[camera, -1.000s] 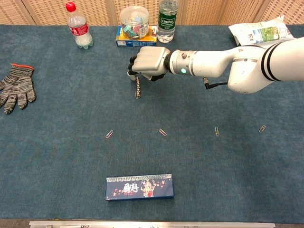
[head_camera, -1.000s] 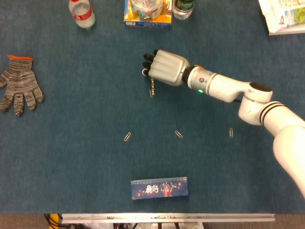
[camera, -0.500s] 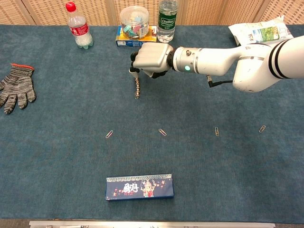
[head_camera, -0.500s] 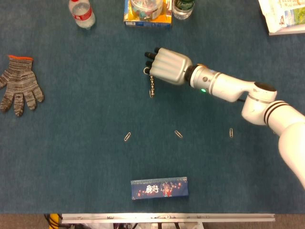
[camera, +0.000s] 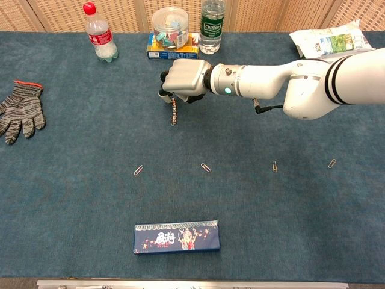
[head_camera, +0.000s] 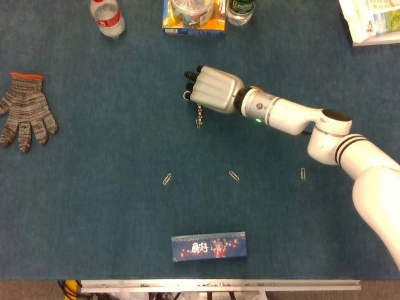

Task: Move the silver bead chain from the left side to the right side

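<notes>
Silver bead chain (head_camera: 199,115): lies on the blue cloth by the fingers, same spot as before.
Right hand (head_camera: 213,90): curled tight on the chain top, nudged slightly leftward lately.

Silver bead chain (head_camera: 199,116) lying straight on the table by the robot hand (head_camera: 212,91).

Right hand (head_camera: 214,91) around silver bead chain (head_camera: 199,116), on table (head_camera: 100,206).
</notes>
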`<control>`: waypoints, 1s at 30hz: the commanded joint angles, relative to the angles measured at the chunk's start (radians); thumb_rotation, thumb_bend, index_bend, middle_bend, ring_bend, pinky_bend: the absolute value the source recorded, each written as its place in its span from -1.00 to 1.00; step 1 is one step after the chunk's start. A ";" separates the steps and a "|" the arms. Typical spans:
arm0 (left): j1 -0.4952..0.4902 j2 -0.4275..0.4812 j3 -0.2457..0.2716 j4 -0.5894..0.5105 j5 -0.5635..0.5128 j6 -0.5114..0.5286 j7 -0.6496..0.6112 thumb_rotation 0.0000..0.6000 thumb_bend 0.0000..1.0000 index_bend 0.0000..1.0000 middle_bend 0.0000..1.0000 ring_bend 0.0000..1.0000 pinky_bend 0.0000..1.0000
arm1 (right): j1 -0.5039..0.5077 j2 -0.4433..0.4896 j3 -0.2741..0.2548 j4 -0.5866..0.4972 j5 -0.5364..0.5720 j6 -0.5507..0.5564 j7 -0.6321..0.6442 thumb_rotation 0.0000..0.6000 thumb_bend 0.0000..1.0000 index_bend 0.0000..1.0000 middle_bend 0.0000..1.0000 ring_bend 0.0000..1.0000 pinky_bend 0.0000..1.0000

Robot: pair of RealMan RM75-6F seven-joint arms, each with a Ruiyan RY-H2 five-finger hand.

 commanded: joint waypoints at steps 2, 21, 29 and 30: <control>0.001 0.000 0.001 -0.001 0.003 0.000 -0.002 1.00 -0.56 -0.10 -0.73 -1.00 -1.00 | -0.005 0.009 -0.008 -0.003 -0.002 -0.004 0.001 1.00 1.00 -0.28 -0.31 -0.69 -0.35; 0.012 0.007 0.004 -0.017 0.024 0.030 -0.004 1.00 -0.56 -0.10 -0.73 -1.00 -1.00 | -0.025 0.098 0.032 -0.149 0.038 0.007 -0.116 1.00 1.00 -0.25 -0.29 -0.69 -0.35; 0.015 0.010 0.000 -0.014 0.017 0.031 -0.013 1.00 -0.56 -0.10 -0.73 -0.99 -1.00 | -0.008 0.061 0.034 -0.130 0.034 -0.014 -0.115 1.00 1.00 -0.25 -0.29 -0.69 -0.35; 0.016 0.010 0.000 -0.013 0.016 0.030 -0.016 1.00 -0.56 -0.10 -0.73 -0.99 -1.00 | -0.006 0.057 0.032 -0.127 0.033 -0.016 -0.113 1.00 1.00 -0.25 -0.29 -0.69 -0.35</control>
